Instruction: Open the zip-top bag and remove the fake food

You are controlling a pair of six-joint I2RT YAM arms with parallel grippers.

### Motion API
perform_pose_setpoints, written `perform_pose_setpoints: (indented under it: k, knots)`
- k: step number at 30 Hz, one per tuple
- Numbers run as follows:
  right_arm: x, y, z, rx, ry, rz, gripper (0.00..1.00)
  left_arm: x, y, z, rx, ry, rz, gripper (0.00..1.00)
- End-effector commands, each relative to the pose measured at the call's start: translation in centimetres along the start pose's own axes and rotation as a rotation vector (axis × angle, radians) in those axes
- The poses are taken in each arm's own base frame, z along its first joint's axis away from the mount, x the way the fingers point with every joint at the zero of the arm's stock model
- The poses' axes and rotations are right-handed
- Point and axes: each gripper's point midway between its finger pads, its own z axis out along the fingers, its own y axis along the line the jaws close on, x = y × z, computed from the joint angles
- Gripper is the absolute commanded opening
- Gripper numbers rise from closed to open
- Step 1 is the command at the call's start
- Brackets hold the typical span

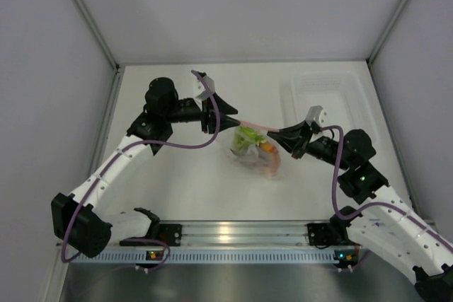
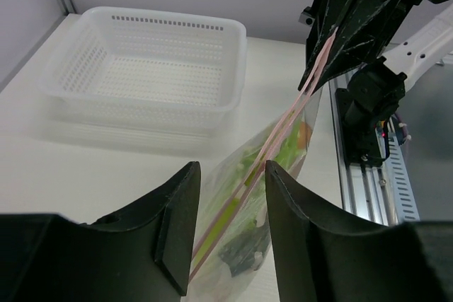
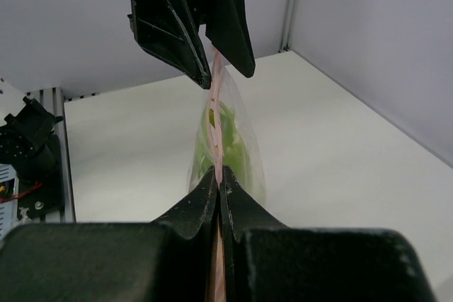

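Note:
The zip-top bag hangs above the table between both grippers, its pink zip strip stretched taut. My right gripper is shut on the strip's right end, seen pinched in the right wrist view. My left gripper is open; in the left wrist view the strip runs between its parted fingers, close to the right one. The fake food sits inside the bag: a green stalk and an orange piece. The green also shows in the wrist views, with a dark piece lower in the bag.
A clear perforated tray stands at the back right, also in the left wrist view. A metal rail with the arm bases runs along the near edge. White walls enclose the table on three sides.

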Motion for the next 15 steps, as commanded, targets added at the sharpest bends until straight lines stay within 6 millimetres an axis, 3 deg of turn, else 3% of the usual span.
perform_pose_setpoints:
  k: [1, 15]
  knots:
    - [-2.1, 0.1, 0.0, -0.021, -0.076, -0.058, 0.0, -0.8, 0.3, 0.0, -0.024, -0.005, 0.05, 0.47]
    - [-1.3, 0.0, 0.1, -0.019, -0.06, -0.058, 0.0, -3.0, 0.4, -1.0, -0.109, -0.042, 0.077, 0.46]
